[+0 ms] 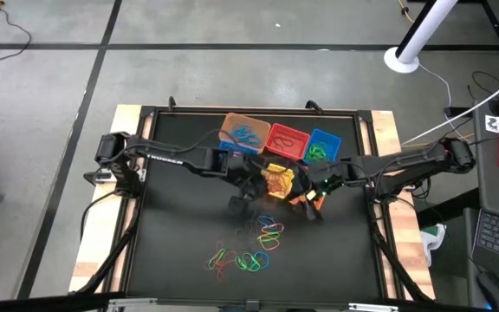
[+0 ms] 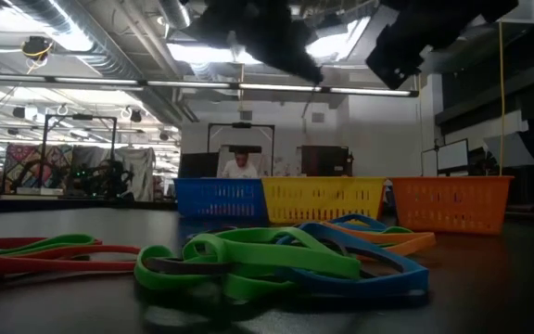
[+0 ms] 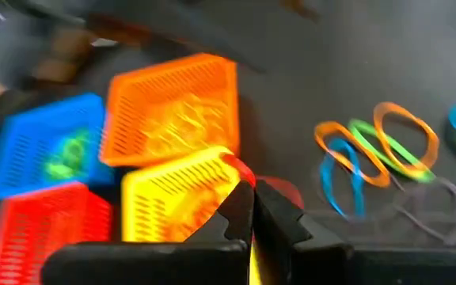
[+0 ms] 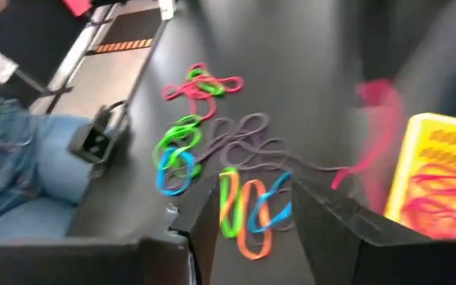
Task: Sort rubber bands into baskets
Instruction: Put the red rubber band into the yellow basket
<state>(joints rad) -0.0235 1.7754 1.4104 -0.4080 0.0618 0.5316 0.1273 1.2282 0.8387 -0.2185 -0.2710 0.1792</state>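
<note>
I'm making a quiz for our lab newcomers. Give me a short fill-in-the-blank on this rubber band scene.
1. In the high view, the basket between the tan-orange one and the blue one is ____.
2. The left gripper is ____.
3. The right gripper is ____.
4. In the left wrist view, the blue basket holds ____ bands.

Missing words: red; shut; open; green

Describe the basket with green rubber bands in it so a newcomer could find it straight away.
Start at the black table and find the row of three baskets along its far edge. The one you want is the blue basket at the right end, beside the red basket. It alone holds green rubber bands; the tan-orange basket at the other end holds blue ones.
</note>
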